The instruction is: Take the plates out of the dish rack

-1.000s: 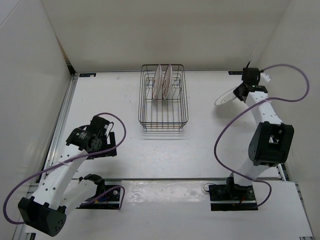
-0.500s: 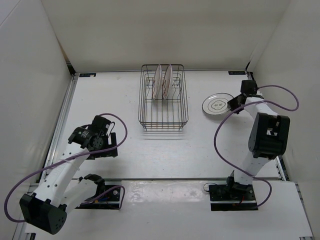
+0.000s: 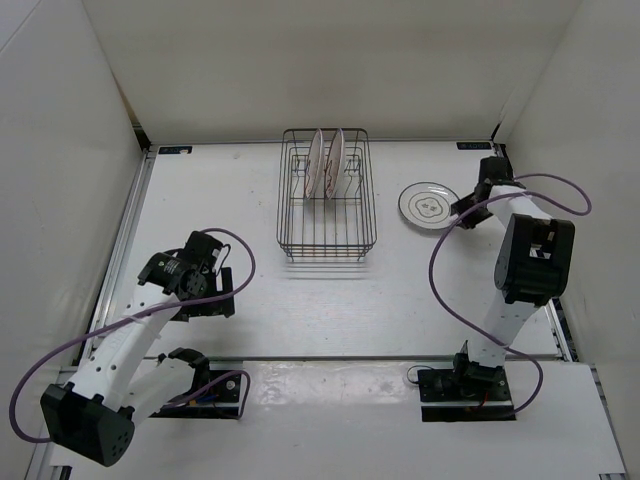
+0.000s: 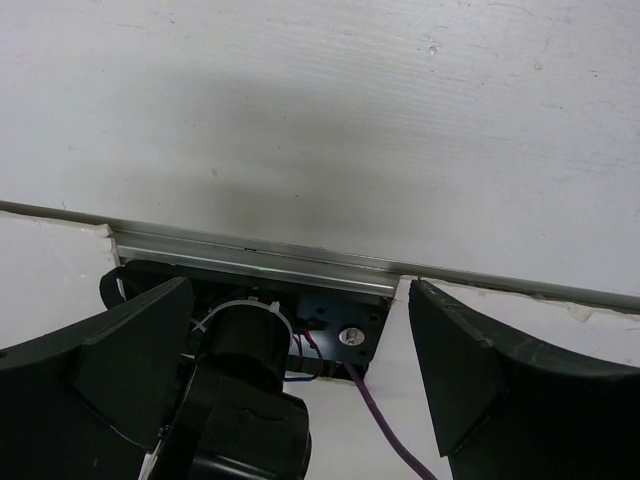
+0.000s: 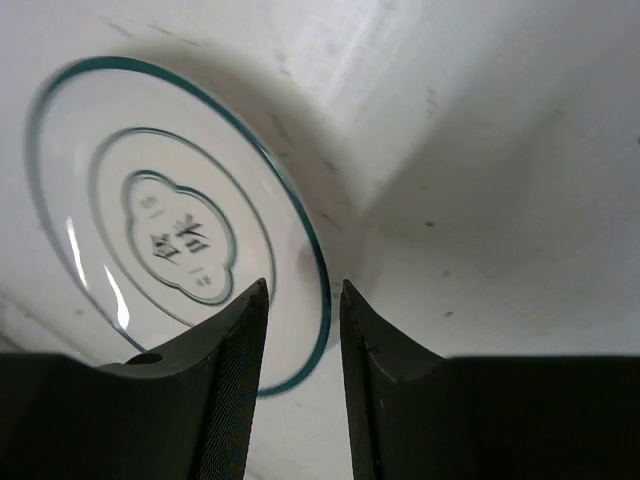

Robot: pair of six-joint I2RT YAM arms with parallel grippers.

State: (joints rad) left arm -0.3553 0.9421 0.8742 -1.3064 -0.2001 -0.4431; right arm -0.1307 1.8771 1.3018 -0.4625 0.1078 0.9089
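No legible text (plate (image 5: 175, 235) centre marks too blurred).

"What encloses the space?"

"Plain white panels: a back wall (image 3: 320, 60), a left wall (image 3: 60, 150) and a right wall (image 3: 590, 100). They meet in sharp corners around a white counter (image 3: 250, 200)."

"And the counter's edges?"

"An aluminium rail (image 3: 128, 230) runs along its left side. A thin metal strip (image 3: 330, 357) crosses the near edge, and beyond it lies a white board (image 3: 330, 420), glossy in patches."

"How is it lit?"

"Evenly and softly, so the shadows are faint. Seen close up, the counter shows fine scratches and small dark specks."
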